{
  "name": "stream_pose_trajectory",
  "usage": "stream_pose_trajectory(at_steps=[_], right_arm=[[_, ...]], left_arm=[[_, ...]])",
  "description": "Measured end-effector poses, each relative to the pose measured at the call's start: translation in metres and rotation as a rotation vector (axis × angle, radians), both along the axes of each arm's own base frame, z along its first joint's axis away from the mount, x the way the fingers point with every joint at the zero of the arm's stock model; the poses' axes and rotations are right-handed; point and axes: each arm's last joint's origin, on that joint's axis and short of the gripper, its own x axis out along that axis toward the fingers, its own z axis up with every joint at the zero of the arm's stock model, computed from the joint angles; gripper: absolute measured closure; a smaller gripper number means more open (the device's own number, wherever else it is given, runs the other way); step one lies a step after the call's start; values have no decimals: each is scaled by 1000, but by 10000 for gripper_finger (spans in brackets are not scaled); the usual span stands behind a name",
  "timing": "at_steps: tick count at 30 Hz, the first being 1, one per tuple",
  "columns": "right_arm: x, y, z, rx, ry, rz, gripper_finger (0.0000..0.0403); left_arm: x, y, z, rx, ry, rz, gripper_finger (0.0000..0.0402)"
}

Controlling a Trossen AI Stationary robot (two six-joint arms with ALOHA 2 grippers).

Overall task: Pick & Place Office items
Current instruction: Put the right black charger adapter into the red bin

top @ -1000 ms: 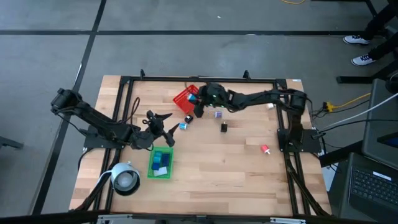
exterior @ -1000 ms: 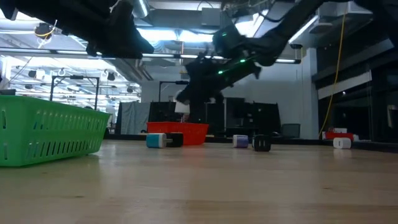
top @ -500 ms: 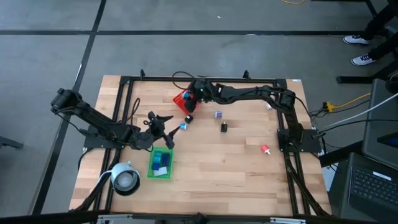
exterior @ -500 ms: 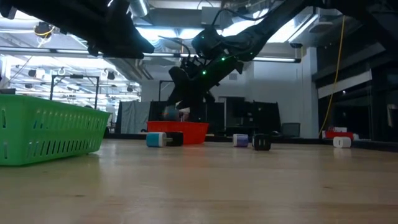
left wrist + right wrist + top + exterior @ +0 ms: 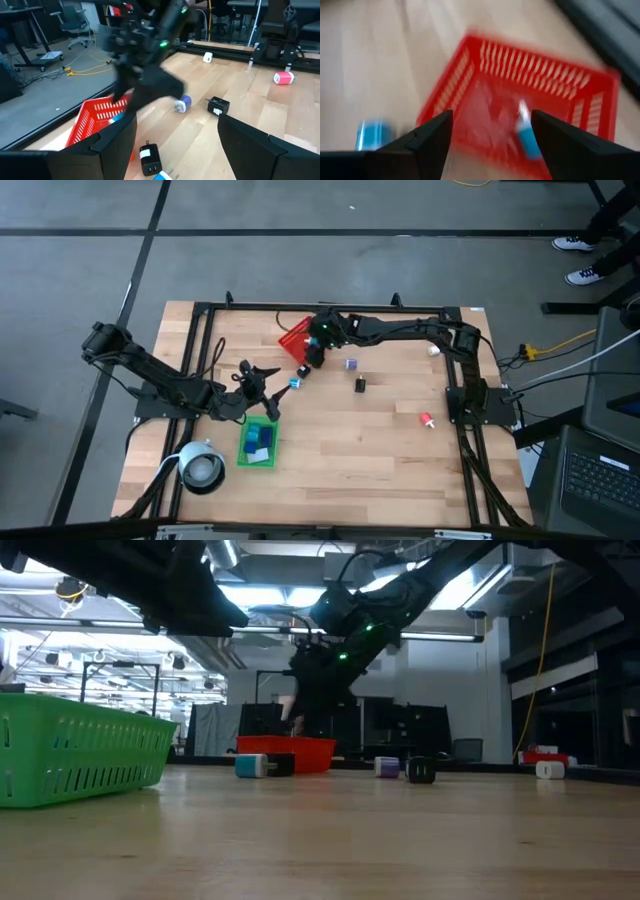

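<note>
My right gripper (image 5: pixel 492 145) hangs open over the red mesh basket (image 5: pixel 295 336), fingers slanting down and touching nothing. A blue-and-white piece (image 5: pixel 525 134) lies on the basket's floor, and a blue piece (image 5: pixel 370 134) lies on the table beside the basket. More office items lie loose on the wood: a black one (image 5: pixel 303 370), a blue one (image 5: pixel 295 383), a purple one (image 5: pixel 350 364), another black one (image 5: pixel 360 384), a white one (image 5: pixel 435 350) and a pink-red one (image 5: pixel 427 420). My left gripper (image 5: pixel 177 150) waits open, left of the basket.
A deep green basket (image 5: pixel 258 443) with blue blocks in it stands near the table's front left, with a white round object (image 5: pixel 203 467) beside it. Black frame rails (image 5: pixel 330 307) run around the table's edge. Bare wood lies at the front right.
My right gripper has come down a little over the red basket, has tipped and has opened. The blue-and-white piece it carried has dropped into the basket.
</note>
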Motion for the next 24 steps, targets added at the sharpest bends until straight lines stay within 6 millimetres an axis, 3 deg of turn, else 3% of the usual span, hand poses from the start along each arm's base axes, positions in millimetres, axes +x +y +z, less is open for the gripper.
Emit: stream_pose_trajectory(at_steps=[8, 12, 24], right_arm=[[-37, 25, -10, -30, 473, -100, 131], [-49, 37, -17, -46, 600, -166, 131], [-58, 48, -10, -141, 598, -208, 131]], left_arm=[[-1, 0, -2, -17, 11, -6, 128], [0, 0, -2, -27, 7, -14, 128], [0, -1, -3, -43, 8, -39, 128]])
